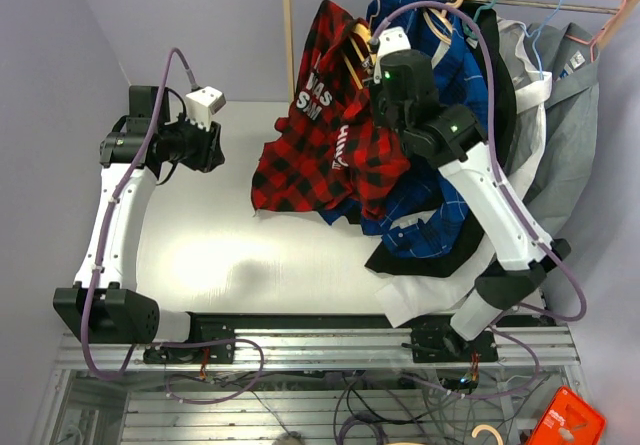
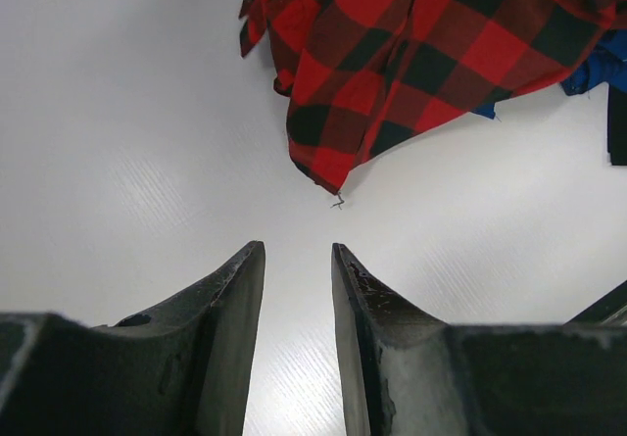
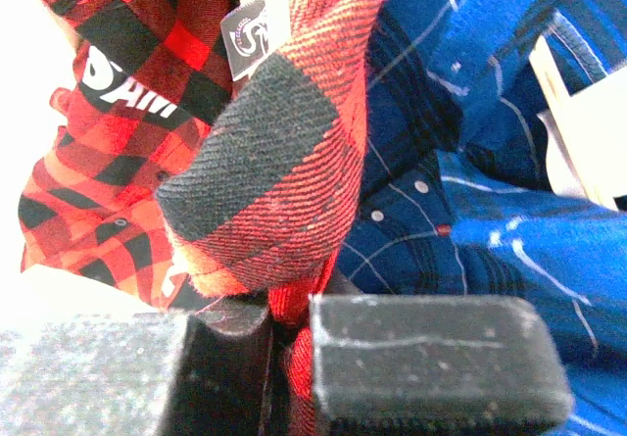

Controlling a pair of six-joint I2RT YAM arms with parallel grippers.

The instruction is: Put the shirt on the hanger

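The red-and-black plaid shirt [image 1: 325, 140] with white lettering hangs from up near the rail, its lower part spread on the white table. The pale tan hanger [image 1: 355, 50] shows partly at the shirt's collar. My right gripper [image 1: 385, 60] is raised at the collar and shut on a fold of the shirt [image 3: 294, 358]; the dark label [image 3: 245, 29] shows above it. My left gripper [image 2: 297, 250] is open and empty, over bare table, a short way from the shirt's hem [image 2: 392, 73].
A wooden rack [image 1: 288, 25] with a rail holds a blue plaid shirt [image 1: 450, 115], a grey shirt [image 1: 570, 125] and teal and pink hangers. Black and white garments drape over the table's right edge [image 1: 430, 265].
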